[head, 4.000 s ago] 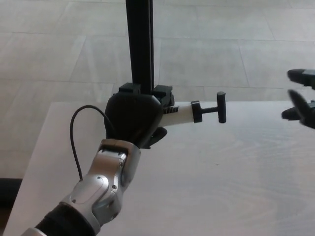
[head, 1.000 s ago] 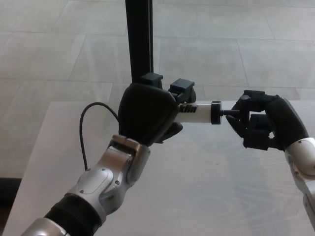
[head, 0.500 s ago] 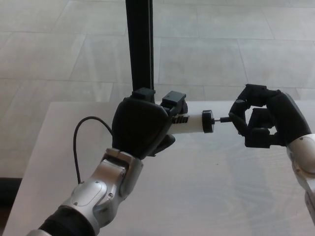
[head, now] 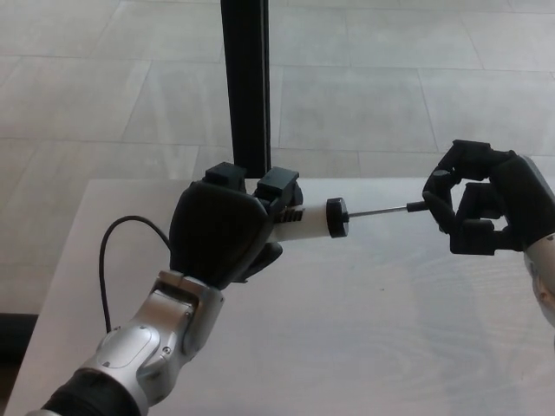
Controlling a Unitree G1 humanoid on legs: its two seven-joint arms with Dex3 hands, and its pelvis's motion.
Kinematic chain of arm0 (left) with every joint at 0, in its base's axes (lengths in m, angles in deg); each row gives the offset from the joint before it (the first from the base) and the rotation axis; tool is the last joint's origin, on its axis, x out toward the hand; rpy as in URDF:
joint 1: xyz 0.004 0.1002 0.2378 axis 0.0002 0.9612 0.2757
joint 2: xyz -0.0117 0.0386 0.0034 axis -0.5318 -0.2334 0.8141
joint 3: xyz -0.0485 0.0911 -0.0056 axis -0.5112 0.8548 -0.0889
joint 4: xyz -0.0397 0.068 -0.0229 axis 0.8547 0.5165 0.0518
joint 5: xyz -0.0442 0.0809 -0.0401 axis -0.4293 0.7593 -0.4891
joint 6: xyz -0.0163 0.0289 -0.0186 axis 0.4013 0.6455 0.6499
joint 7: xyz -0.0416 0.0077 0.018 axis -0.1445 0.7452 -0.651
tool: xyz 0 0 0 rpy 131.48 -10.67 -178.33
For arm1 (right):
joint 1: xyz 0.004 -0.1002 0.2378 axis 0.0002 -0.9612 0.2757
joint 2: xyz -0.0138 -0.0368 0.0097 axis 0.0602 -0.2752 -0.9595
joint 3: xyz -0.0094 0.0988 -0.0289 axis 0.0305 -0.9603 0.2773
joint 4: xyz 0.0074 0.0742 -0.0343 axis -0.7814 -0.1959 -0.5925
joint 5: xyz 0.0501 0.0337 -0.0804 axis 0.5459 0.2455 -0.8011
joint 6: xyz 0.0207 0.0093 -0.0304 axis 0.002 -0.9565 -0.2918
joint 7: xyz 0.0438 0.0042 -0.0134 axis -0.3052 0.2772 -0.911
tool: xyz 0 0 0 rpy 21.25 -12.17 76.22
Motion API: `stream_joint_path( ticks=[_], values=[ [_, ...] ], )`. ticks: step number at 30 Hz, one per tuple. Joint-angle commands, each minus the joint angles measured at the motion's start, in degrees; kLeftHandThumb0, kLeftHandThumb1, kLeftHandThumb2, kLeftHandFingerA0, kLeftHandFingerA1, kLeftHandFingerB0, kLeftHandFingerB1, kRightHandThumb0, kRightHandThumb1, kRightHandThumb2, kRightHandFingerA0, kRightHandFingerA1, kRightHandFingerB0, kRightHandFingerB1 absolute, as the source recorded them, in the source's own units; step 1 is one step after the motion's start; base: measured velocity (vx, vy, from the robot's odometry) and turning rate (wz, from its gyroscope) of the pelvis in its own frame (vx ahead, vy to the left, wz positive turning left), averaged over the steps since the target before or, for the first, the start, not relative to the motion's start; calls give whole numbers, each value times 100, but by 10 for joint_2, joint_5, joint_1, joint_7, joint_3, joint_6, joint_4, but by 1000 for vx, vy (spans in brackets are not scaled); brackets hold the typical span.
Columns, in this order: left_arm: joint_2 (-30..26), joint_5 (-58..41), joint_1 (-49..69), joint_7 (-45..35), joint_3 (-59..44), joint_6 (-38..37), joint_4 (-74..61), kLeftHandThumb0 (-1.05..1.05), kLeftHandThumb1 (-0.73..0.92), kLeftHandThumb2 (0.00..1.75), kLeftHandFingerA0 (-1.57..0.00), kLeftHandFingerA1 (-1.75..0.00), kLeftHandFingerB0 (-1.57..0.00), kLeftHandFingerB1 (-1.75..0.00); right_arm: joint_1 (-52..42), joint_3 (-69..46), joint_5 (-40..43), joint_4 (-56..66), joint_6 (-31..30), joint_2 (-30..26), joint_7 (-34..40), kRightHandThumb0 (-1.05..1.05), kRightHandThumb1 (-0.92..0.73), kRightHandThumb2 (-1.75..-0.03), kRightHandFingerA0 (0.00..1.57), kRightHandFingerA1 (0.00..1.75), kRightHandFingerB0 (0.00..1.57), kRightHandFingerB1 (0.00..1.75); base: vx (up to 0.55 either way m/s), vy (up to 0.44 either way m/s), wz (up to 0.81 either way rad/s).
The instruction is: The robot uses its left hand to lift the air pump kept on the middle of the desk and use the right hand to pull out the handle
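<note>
Two hands grip: left hand holds the air pump, right hand its handle; markings unreadable.

No readable text, brand or number anywhere; only small black markings on white barrel of air pump, too blurred to make out.

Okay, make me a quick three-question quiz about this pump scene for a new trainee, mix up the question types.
1. True or false: the left hand holds the air pump up off the desk.
2. Which hand grips the pump's handle? A) left B) right C) neither
3. Fill in: a thin metal ___ shows between the pump's black end cap and the right hand.

Key: 1 true; 2 B; 3 rod.
</note>
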Motion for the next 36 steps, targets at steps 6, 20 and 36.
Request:
stream_joint_path(
  ticks=[6, 20, 36],
  values=[
    [-25, 1, 19, -18, -7, -12, -18, -12, 55, 95, -88, -175, -64, -145, -2, -19, 1, 2, -2, -15, 7, -15, -47, -126, 86, 175, 76, 164, 0, 0, 0],
    [-45, 2, 46, -16, -16, -15, -26, -16, 61, 83, -86, -172, -66, -141, -8, -40, 4, -3, -3, -15, 7, -17, -48, -122, 87, 175, 75, 163, 0, 0, 0],
    [-49, 7, 64, -14, -14, -10, -35, -15, 60, 82, -88, -170, -68, -136, -10, -59, 27, -8, -4, 0, 15, -11, -54, -116, 81, 175, 73, 152, 0, 0, 0]
  ],
)
